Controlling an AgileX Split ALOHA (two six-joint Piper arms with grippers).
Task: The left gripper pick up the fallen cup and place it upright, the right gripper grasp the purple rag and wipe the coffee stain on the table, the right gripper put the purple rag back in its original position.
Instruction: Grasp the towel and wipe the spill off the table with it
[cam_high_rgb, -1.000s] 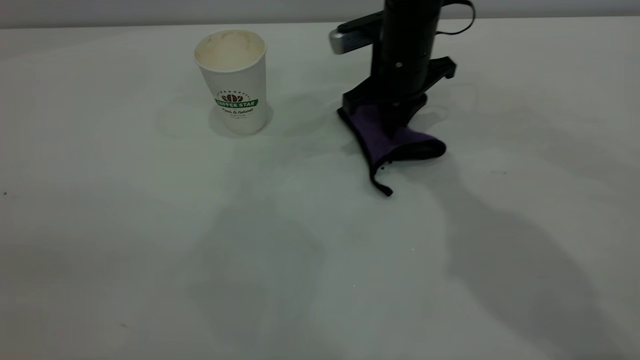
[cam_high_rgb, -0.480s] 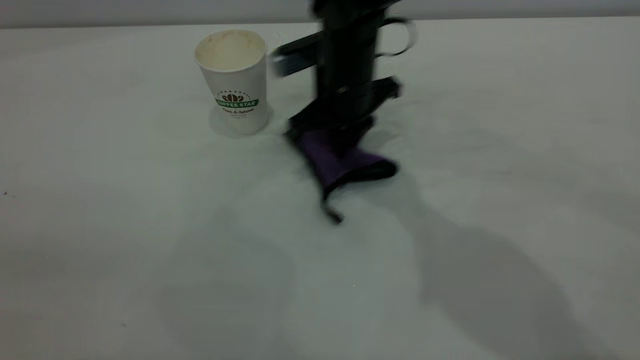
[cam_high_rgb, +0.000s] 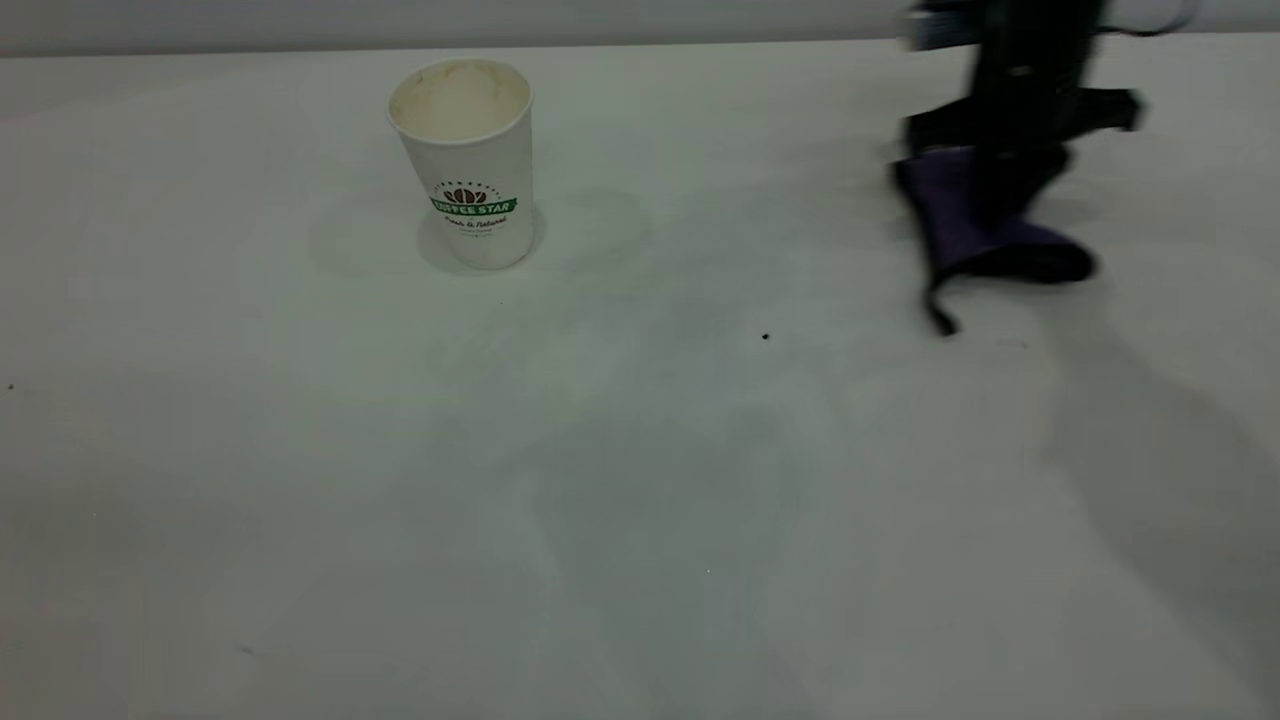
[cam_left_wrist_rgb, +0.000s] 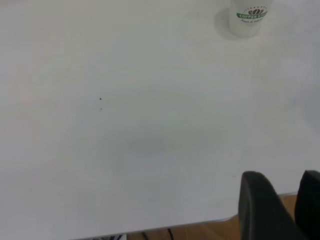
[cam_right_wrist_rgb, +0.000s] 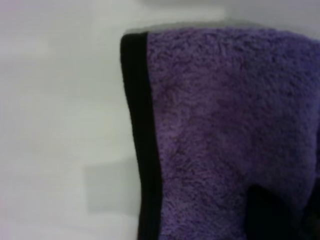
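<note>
The cup (cam_high_rgb: 465, 160) stands upright on the table (cam_high_rgb: 300, 500) at the back left; its lower part also shows in the left wrist view (cam_left_wrist_rgb: 250, 15). My right gripper (cam_high_rgb: 1005, 175) is at the back right, shut on the purple rag (cam_high_rgb: 970, 225), which hangs down to the tabletop with its black strap (cam_high_rgb: 938, 318) trailing. The rag covers the middle and right of the right wrist view (cam_right_wrist_rgb: 225, 125). No brown coffee stain shows; only a tiny black speck (cam_high_rgb: 765, 337) lies mid-table. My left gripper (cam_left_wrist_rgb: 294, 210) is open and empty at the table's near edge, far from the cup.
The table's edge (cam_left_wrist_rgb: 165, 227) with wooden floor beyond runs just under my left gripper. A small dark speck (cam_left_wrist_rgb: 100, 99) sits on the tabletop. A grey wall (cam_high_rgb: 400, 20) borders the table's far side.
My right gripper swept the rag left toward the cup, then far to the right. The cup has not moved.
</note>
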